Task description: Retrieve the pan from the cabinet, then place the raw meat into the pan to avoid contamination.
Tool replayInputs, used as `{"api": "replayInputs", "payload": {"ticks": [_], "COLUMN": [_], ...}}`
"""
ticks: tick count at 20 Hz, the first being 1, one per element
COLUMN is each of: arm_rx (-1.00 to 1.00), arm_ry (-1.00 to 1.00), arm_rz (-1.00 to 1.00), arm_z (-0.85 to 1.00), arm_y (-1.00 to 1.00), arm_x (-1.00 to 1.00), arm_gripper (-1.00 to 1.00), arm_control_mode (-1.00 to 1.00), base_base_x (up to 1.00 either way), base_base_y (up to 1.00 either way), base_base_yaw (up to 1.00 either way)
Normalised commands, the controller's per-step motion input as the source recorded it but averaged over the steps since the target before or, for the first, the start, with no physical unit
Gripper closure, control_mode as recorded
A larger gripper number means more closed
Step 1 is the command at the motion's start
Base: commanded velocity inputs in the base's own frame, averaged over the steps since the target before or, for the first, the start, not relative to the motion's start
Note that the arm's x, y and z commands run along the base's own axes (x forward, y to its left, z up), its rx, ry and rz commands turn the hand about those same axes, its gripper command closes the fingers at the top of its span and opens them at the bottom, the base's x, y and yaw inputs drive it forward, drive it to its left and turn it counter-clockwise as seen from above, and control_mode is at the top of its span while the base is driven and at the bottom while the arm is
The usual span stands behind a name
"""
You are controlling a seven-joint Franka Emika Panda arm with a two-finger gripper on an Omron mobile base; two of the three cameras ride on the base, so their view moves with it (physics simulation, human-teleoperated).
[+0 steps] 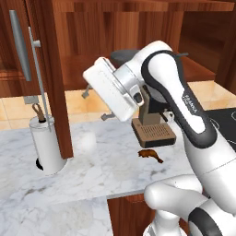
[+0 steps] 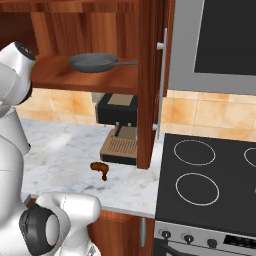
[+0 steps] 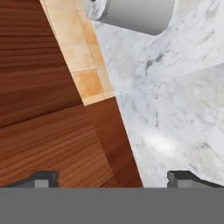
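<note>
The pan point(image 2: 92, 62) lies on the shelf inside the open cabinet point(image 2: 85, 79), its thin handle pointing right. In the left base view the pan point(image 1: 120, 55) peeks out behind my arm. The raw meat point(image 1: 150, 155) lies on the marble counter in front of the coffee machine, also seen as a small brown drumstick point(image 2: 100, 169). My gripper point(image 1: 96, 105) hangs open and empty below the cabinet shelf, left of the pan and well above the counter. In the hand view the gripper point(image 3: 113, 178) looks down past the cabinet's left door point(image 3: 43, 87), fingertips point(image 3: 41, 178) wide apart.
A coffee machine point(image 2: 117, 127) stands under the cabinet behind the meat. A white paper towel roll sits beside the open left door point(image 1: 55, 78). The right door point(image 2: 147, 85) stands open toward the stove point(image 2: 210, 185). A microwave point(image 2: 225, 40) hangs above it.
</note>
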Motion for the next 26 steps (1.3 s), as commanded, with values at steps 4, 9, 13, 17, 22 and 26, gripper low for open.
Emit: {"api": "replayInputs", "payload": {"ticks": [4, 9, 13, 17, 22, 26], "arm_rx": [-0.17, -0.17, -0.11, -0.1, -0.11, -0.14], "arm_ry": [-0.22, -0.15, -0.04, -0.11, -0.21, -0.2], "arm_rz": [0.09, 0.06, 0.05, 0.06, 0.05, 0.04], "arm_z": [0.0, -0.13, -0.27, -0.1, 0.0, -0.04], "arm_y": [-0.42, -0.35, -0.46, -0.46, -0.4, -0.34], "arm_x": [-0.14, -0.23, -0.09, -0.11, -0.16, -0.19], "arm_gripper": [-1.0, -1.0, -1.0, -1.0, -1.0, -1.0], "arm_control_mode": [-1.0, -1.0, -1.0, -1.0, -1.0, -1.0], "base_base_x": [0.0, 0.0, 0.0, 0.0, 0.0, 0.0], "base_base_y": [0.0, 0.0, 0.0, 0.0, 0.0, 0.0], "base_base_yaw": [0.0, 0.0, 0.0, 0.0, 0.0, 0.0]}}
